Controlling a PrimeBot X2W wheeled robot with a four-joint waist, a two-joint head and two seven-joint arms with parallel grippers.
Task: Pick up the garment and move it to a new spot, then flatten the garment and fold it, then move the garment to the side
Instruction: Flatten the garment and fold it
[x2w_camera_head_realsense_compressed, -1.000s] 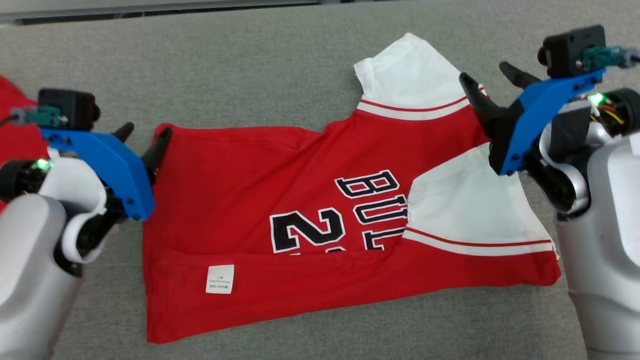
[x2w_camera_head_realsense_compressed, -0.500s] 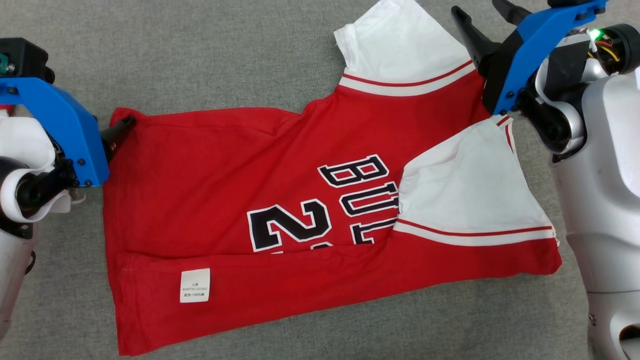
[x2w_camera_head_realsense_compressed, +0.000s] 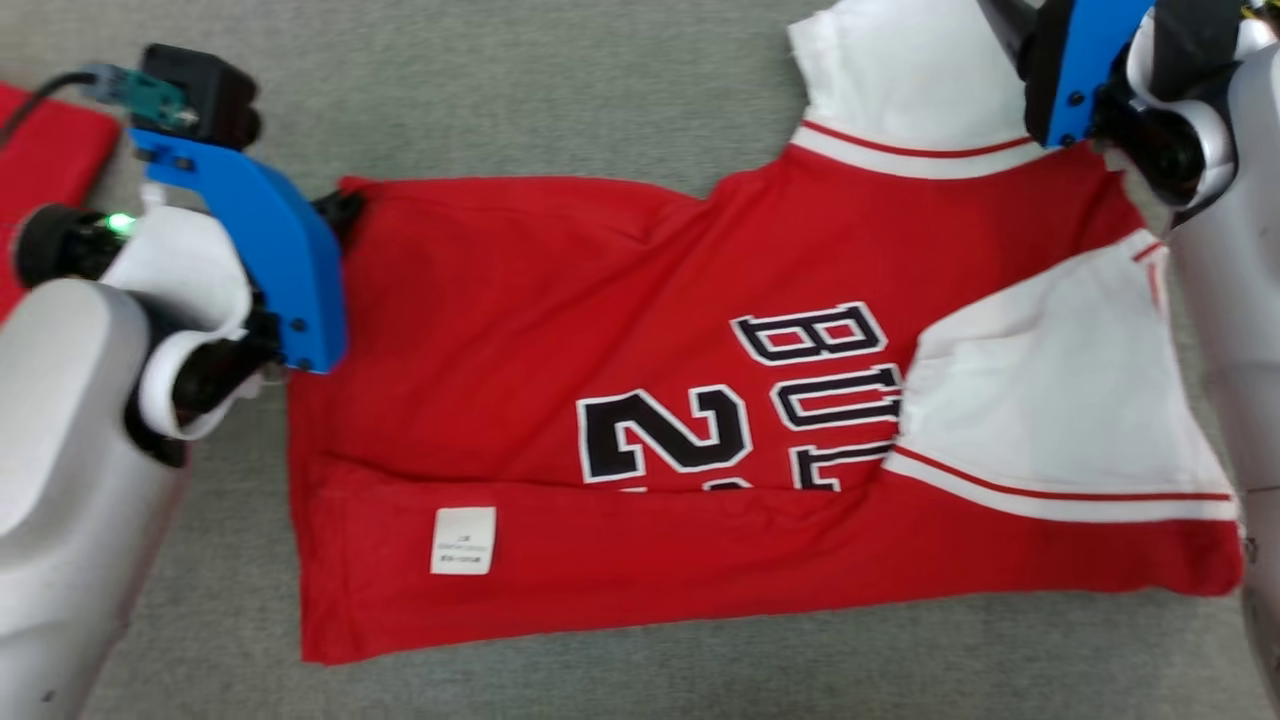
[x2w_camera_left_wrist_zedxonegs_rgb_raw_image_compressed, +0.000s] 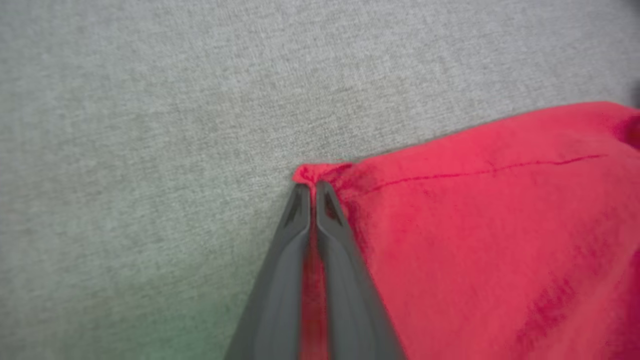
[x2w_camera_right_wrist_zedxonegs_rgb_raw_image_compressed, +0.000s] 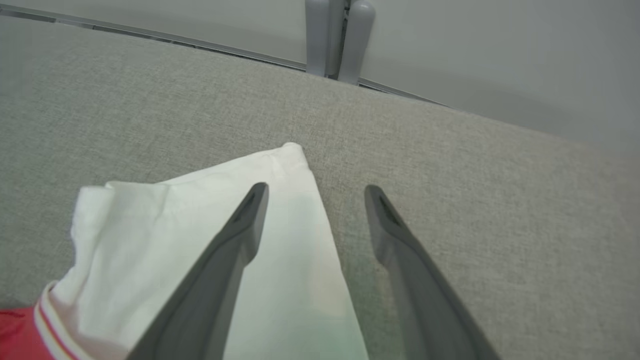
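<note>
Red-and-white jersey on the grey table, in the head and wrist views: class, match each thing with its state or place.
Things: 1 left hand; 2 right hand; 3 small white rectangular label.
States: A open, at the edge of the white fabric sleeve; B on the folded-up red strip of the red-and-white fabric jersey; C shut on a red jersey corner.
Pairs: 1-C, 2-A, 3-B.

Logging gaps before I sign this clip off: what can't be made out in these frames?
- Care label print, head view: too small to read.
- Jersey lettering, head view: lower part covered by the folded-up hem, right part by the white sleeve.
- Red cloth, head view: cut off by the left edge, so its kind is unclear.
</note>
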